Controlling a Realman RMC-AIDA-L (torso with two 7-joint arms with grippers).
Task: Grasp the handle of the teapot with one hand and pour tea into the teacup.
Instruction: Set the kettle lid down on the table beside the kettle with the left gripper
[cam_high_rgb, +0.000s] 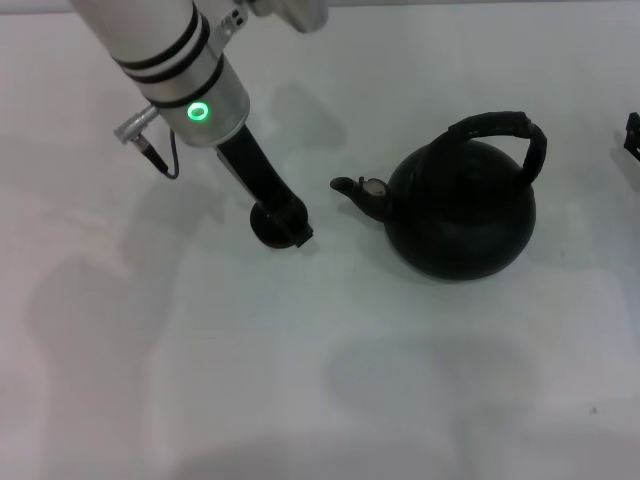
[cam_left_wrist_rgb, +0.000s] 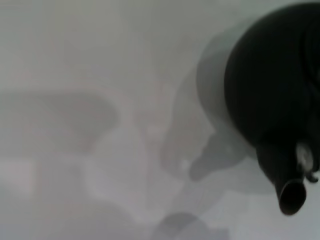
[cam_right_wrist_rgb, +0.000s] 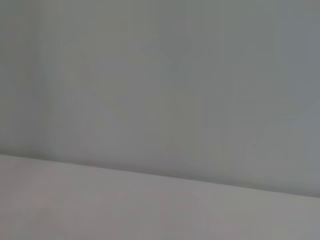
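The teapot (cam_high_rgb: 462, 212) stands right of centre on the white table, a large round black pot with its spout (cam_high_rgb: 352, 188) pointing left. Its black arched handle (cam_high_rgb: 500, 128) stands upright over the top, and nothing holds it. The tiny dark teacup (cam_high_rgb: 266, 228) is held in my left gripper a short way left of the spout. My left gripper (cam_high_rgb: 290, 228) reaches down from the upper left and holds the teacup, partly covering it. The left wrist view shows the teapot body (cam_left_wrist_rgb: 270, 90) and its spout (cam_left_wrist_rgb: 291, 195), but not the cup. My right gripper (cam_high_rgb: 633, 137) shows only as a dark sliver at the right edge.
The white table (cam_high_rgb: 300, 380) spreads around both objects. The right wrist view shows only the bare table surface (cam_right_wrist_rgb: 150, 210) and a pale wall.
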